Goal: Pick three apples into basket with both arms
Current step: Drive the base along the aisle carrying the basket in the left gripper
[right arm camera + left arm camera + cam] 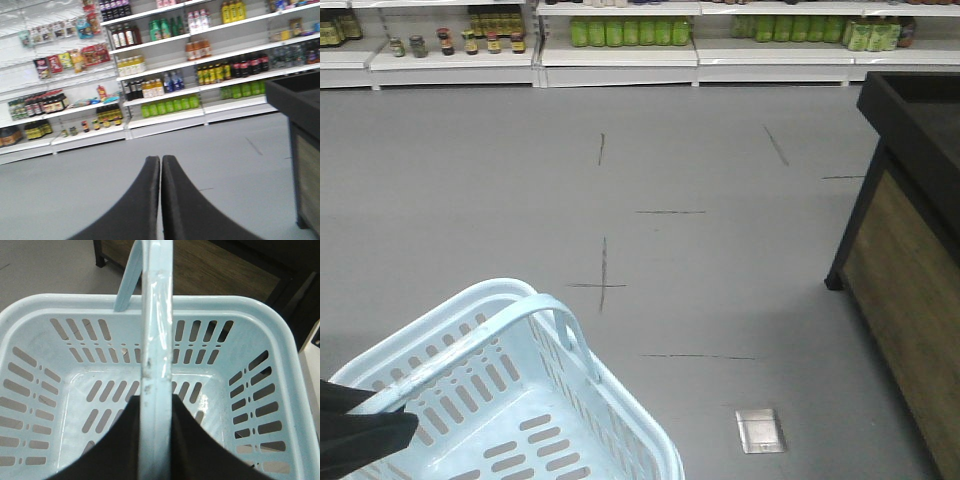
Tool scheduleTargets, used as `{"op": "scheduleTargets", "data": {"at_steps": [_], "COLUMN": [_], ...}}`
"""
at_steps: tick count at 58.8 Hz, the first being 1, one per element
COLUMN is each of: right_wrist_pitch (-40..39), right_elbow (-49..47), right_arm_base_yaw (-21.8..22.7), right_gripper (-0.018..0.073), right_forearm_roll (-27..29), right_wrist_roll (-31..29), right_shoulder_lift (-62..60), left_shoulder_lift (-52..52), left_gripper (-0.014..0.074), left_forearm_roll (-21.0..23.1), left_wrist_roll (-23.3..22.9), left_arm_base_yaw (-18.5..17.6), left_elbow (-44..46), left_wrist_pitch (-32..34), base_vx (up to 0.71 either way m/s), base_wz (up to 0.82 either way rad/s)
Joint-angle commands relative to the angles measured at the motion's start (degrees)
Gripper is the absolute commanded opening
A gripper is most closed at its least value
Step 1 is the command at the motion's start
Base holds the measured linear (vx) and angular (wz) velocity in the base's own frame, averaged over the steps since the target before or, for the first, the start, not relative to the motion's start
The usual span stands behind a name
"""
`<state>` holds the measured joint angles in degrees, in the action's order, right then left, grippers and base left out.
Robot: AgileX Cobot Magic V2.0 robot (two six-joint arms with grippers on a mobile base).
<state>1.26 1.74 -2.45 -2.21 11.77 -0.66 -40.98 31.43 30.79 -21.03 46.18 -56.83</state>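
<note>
Our left gripper (155,399) is clamped on the hinged loop handle (156,315) of the pale blue slotted plastic basket (60,302), which holds nothing. Our right gripper (160,160) is closed on nothing. No apples show in any view. The black-topped wooden stand (905,260) lies to the right, nearer our right arm.

The left gripper (156,399) has two matte black fingers (112,450), lower centre of frame, smooth, each flaring in a concave curve toward its base. The right gripper (160,159) has identical fingers. The left arm (360,432), lower left corner, is black-covered.
</note>
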Motion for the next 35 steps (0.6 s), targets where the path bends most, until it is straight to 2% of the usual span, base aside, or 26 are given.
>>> {"op": "scheduleTargets", "data": {"at_steps": [1,35], "right_wrist_pitch": [-4.2,-4.2], "right_elbow": [0.6,0.6], "right_arm_base_yaw": [0.4,0.4], "right_gripper": [-0.0006,-0.0006], "right_forearm_roll": [-0.4,-0.4], "right_wrist_roll": [-0.4,-0.4], "right_shoulder_lift": [-0.7,-0.7], "left_shoulder_lift": [0.3,0.3], "left_gripper": [-0.0006,-0.0006], "left_forearm_roll": [3.3,3.3], "left_wrist_roll": [-0.3,-0.3], "left_arm_base_yaw": [-0.2,-0.2], "left_elbow": [1.5,1.5], "left_wrist_pitch": [4.3,4.3], "base_vx": [0.11,0.13], "base_wz": [0.42,0.42]}}
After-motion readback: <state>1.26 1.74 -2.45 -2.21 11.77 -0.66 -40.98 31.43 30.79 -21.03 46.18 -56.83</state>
